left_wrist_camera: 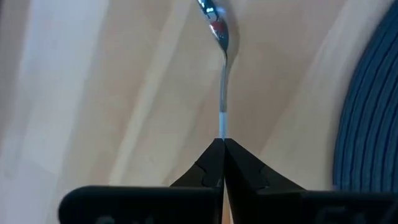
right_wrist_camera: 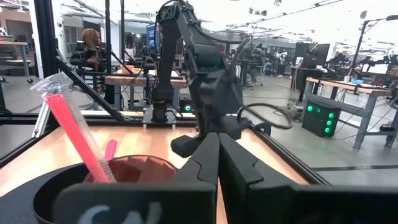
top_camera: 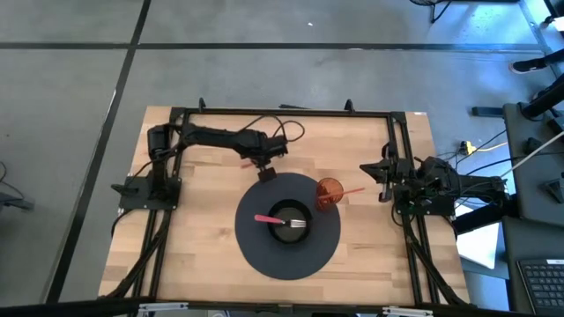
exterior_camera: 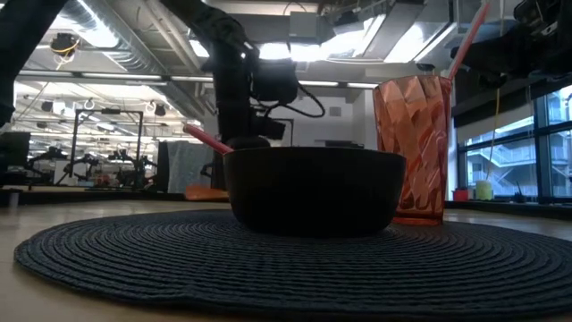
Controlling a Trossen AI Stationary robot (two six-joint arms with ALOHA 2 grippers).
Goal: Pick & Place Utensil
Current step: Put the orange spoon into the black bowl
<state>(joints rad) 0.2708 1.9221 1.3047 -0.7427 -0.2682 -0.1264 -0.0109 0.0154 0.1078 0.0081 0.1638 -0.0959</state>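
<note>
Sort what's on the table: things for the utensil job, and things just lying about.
For the job:
- spoon, on the table under the shut left gripper
- bowl
- fork lying in the bowl

Lying about:
- placemat
- cup
- right gripper, waiting shut

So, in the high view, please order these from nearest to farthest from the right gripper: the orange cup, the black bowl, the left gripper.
Measured from the right gripper, at the table's right side:
1. The orange cup, on the placemat's right edge, beside that gripper.
2. The black bowl, at the placemat's centre.
3. The left gripper, beyond the placemat's far edge, above a spoon.
</note>
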